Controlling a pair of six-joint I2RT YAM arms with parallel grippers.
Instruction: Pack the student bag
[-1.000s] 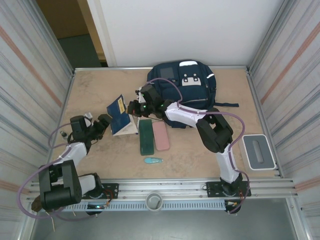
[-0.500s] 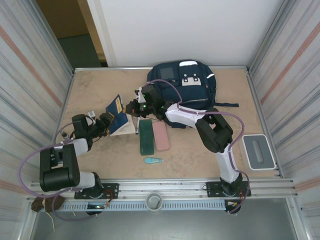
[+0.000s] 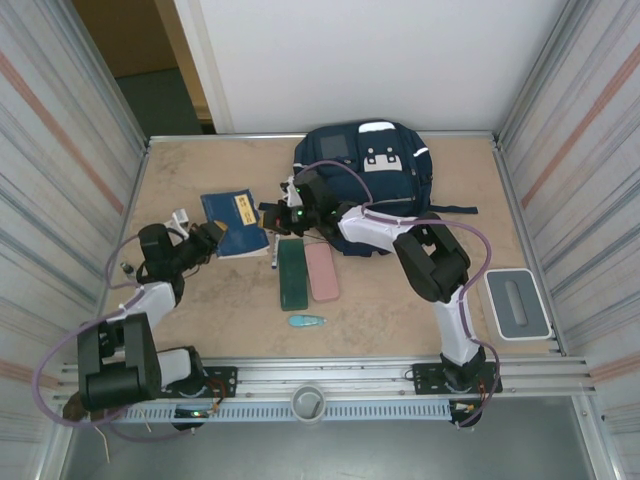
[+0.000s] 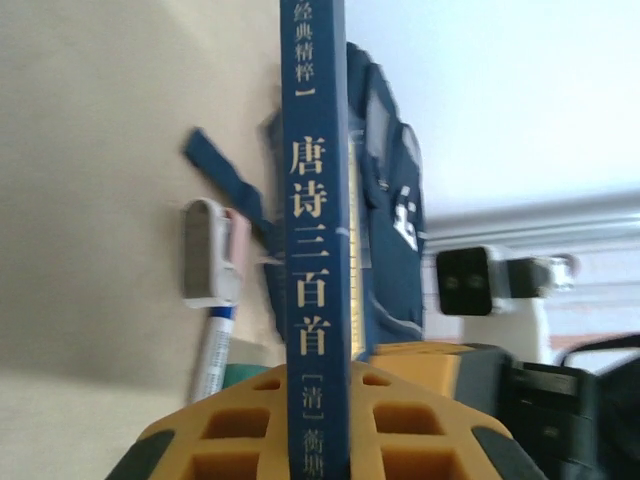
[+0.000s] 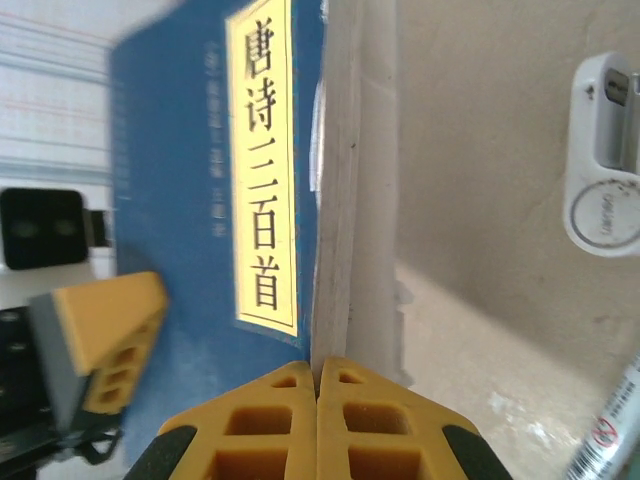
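Observation:
The student bag [image 3: 375,165], navy blue, lies at the back of the table and appears in the left wrist view [image 4: 385,230] behind the book. A blue book [image 3: 235,220] with a yellow title label lies nearly flat between both arms. My left gripper [image 3: 207,240] is shut on the book's spine [image 4: 315,200], which stands between the yellow fingers [image 4: 318,375]. My right gripper [image 3: 272,215] is shut, its tips [image 5: 318,365] right against the book's [image 5: 190,200] white page edge. Nothing shows between the right jaws.
A dark green case [image 3: 292,272] and a pink case [image 3: 321,271] lie side by side mid-table, with a small teal item [image 3: 307,321] in front. A grey-and-white box [image 3: 516,303] sits at the right edge. A white correction tape [image 5: 605,165] and a pen [image 5: 610,420] lie near the book.
The book, propped up and tilted before, now lies nearly flat. My left gripper has closed on its spine. The right gripper has shifted slightly right along the book's edge.

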